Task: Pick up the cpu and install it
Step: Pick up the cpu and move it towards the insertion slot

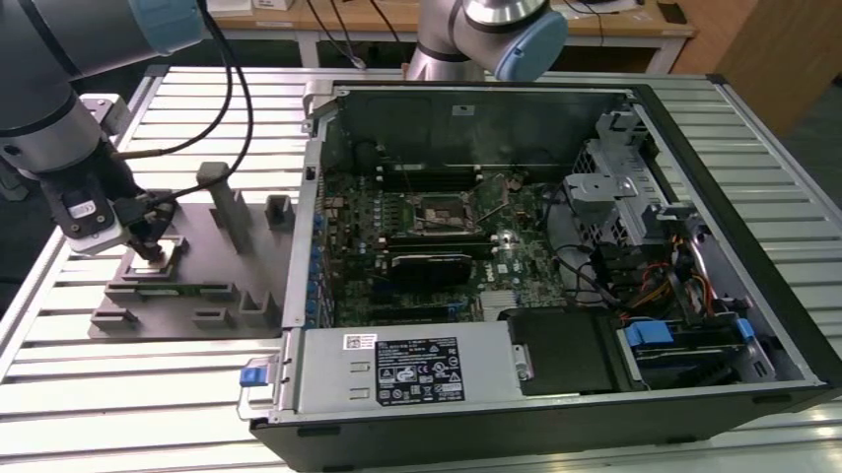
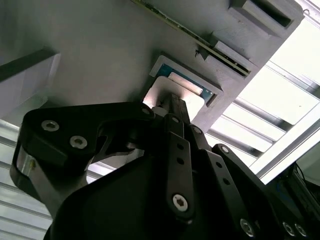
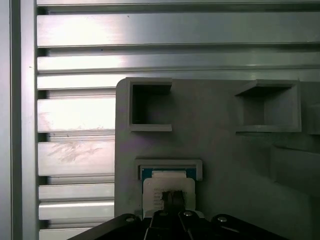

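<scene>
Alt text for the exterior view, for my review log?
The arm's gripper is right at the cpu, which sits in a grey holder tray at the exterior view's left. On the exterior view's right lies an open computer case, motherboard exposed.

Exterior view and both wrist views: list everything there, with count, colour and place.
cpu: one, pale silver, in a recess of the holder plate, under the tool.
holder plate: one, grey, on the table, at the exterior view's left of the computer case.
computer case: one, black, open, on the table.
motherboard: one, green, inside the computer case.
table: one, silver slats, under everything.
arm: two, grey with blue caps, one above the holder plate, one behind the computer case.
tool: one, black, right over the cpu.
</scene>
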Available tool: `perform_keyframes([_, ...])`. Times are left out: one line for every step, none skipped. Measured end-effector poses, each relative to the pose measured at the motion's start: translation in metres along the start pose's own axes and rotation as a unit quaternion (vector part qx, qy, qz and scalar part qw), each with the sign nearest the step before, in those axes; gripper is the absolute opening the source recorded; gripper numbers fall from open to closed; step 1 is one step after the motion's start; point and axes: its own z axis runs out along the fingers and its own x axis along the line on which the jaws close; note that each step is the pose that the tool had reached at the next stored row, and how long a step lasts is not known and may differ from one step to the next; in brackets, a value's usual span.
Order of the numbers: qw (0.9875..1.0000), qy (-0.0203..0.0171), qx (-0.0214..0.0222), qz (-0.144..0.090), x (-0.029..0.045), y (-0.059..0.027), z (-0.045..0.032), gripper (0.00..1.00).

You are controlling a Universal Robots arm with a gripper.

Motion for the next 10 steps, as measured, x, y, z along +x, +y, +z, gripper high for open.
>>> perform_keyframes([1.0, 0.0, 0.0, 0.0, 0.0, 0.0, 0.0, 0.11])
perform_keyframes([1.0, 0.0, 0.0, 0.0, 0.0, 0.0, 0.0, 0.11])
perform_keyframes([1.0, 0.0, 0.0, 0.0, 0.0, 0.0, 0.0, 0.11])
perform_keyframes([1.0, 0.0, 0.0, 0.0, 0.0, 0.0, 0.0, 0.17])
perform_keyframes([1.0, 0.0, 0.0, 0.0, 0.0, 0.0, 0.0, 0.23])
perform_keyframes([1.0, 0.0, 0.0, 0.0, 0.0, 0.0, 0.0, 0.29])
perform_keyframes([1.0, 0.0, 0.0, 0.0, 0.0, 0.0, 0.0, 0.29])
perform_keyframes([1.0, 0.0, 0.0, 0.0, 0.0, 0.0, 0.0, 0.35])
perform_keyframes([1.0, 0.0, 0.0, 0.0, 0.0, 0.0, 0.0, 0.41])
perform_keyframes([1.0, 0.0, 0.0, 0.0, 0.0, 0.0, 0.0, 0.41])
